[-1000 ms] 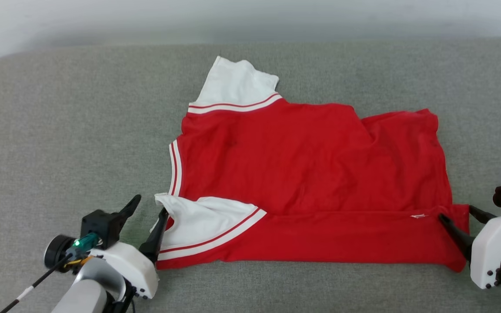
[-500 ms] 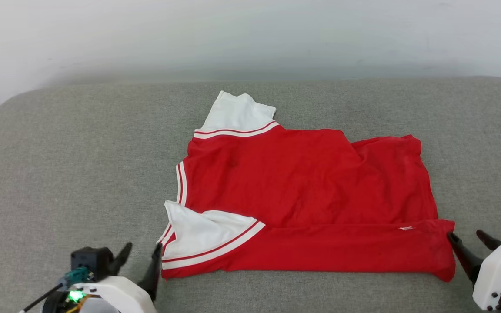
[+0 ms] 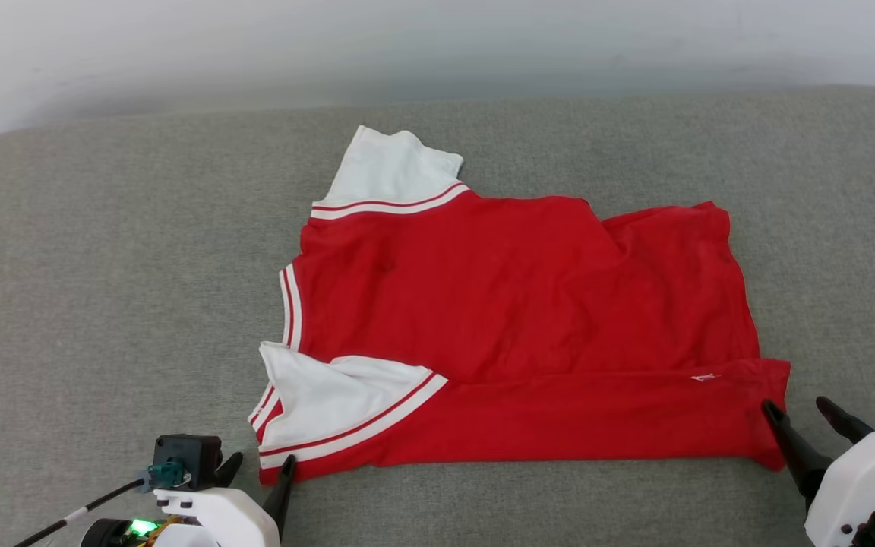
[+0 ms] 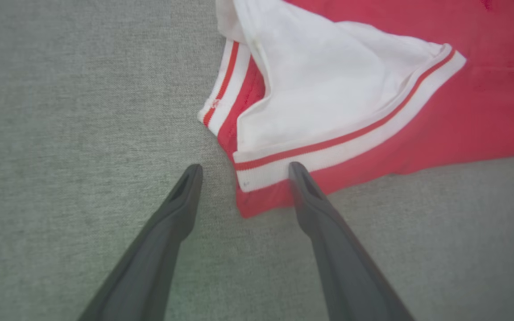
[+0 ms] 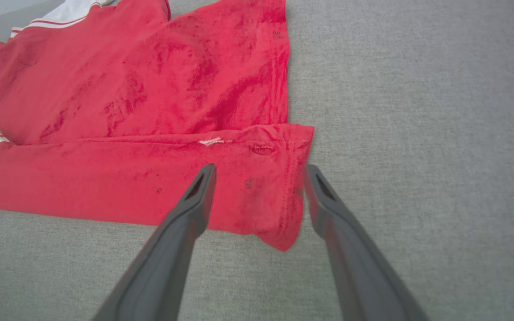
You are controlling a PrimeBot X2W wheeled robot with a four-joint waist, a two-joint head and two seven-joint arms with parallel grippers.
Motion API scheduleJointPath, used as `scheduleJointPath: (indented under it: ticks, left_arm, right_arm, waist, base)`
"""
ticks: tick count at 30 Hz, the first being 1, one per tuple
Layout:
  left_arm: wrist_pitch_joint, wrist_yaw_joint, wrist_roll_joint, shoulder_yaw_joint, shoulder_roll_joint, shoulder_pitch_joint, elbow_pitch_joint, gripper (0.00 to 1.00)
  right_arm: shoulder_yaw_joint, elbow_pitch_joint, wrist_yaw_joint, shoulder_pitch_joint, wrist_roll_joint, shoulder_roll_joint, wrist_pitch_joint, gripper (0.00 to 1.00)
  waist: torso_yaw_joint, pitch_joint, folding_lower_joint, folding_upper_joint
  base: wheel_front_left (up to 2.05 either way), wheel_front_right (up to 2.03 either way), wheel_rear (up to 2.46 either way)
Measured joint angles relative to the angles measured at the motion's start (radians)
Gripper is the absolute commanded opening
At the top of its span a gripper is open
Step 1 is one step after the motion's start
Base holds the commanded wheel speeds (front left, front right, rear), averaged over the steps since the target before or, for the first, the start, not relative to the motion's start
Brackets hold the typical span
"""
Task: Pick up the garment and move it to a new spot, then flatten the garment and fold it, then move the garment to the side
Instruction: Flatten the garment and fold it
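The garment (image 3: 513, 319), a red shirt with white sleeves and red-white striped trim, lies spread on the grey couch cushion (image 3: 103, 266), its near strip folded over. My left gripper (image 3: 261, 465) stands open at the garment's near left corner (image 4: 257, 196), one finger over the trim, nothing held. At the near right corner (image 5: 279, 223), my right gripper (image 3: 794, 410) is open above the cloth, its fingers (image 5: 194, 196) straddling the hem. No lettering shows on the upturned side.
The grey cushion (image 3: 825, 228) reaches well beyond the garment on both sides and behind it. A pale wall (image 3: 437, 38) runs along the cushion's far edge. A black cable (image 3: 80, 510) trails from my left wrist.
Both grippers are still open at the garment's near corners, with nothing held. The head camera shifted, so the whole picture moved.
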Motion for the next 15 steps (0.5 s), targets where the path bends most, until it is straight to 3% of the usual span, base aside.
scheduleJointPath:
  ticks: [8,9,10,12,15]
  left_arm:
    - [0.021,-0.003,0.013,-0.018,0.013,-0.014,0.057,1.0]
    - [0.026,-0.012,0.007,-0.021,0.013,-0.017,0.063,0.74]
    - [0.031,-0.018,0.002,-0.024,0.013,-0.021,0.068,0.41]
    - [0.033,-0.031,-0.004,-0.028,0.013,-0.028,0.076,0.0]
    - [0.029,-0.045,-0.007,-0.04,-0.002,-0.037,0.09,0.0]
  right_arm:
    - [-0.002,-0.036,0.0,0.003,-0.007,0.007,0.009,1.0]
    - [0.0,-0.038,0.0,0.003,-0.007,0.007,0.009,1.0]
    - [0.004,-0.04,0.0,0.003,-0.007,0.006,0.01,1.0]
    - [0.021,-0.041,0.0,0.003,-0.006,-0.005,0.015,1.0]
    - [0.024,-0.041,0.0,0.004,-0.009,-0.032,0.021,1.0]
  waist:
    - [-0.025,0.047,0.0,0.0001]
    - [-0.026,0.05,0.0,0.0001]
    - [-0.026,0.053,0.0,0.0001]
    - [-0.025,0.054,0.0,0.0001]
    - [-0.017,0.047,0.0,0.0]
  base:
    - [0.0,0.0,0.0]
    - [0.0,0.0,0.0]
    - [0.0,0.0,0.0]
    - [0.0,0.0,0.0]
    - [0.0,0.0,0.0]
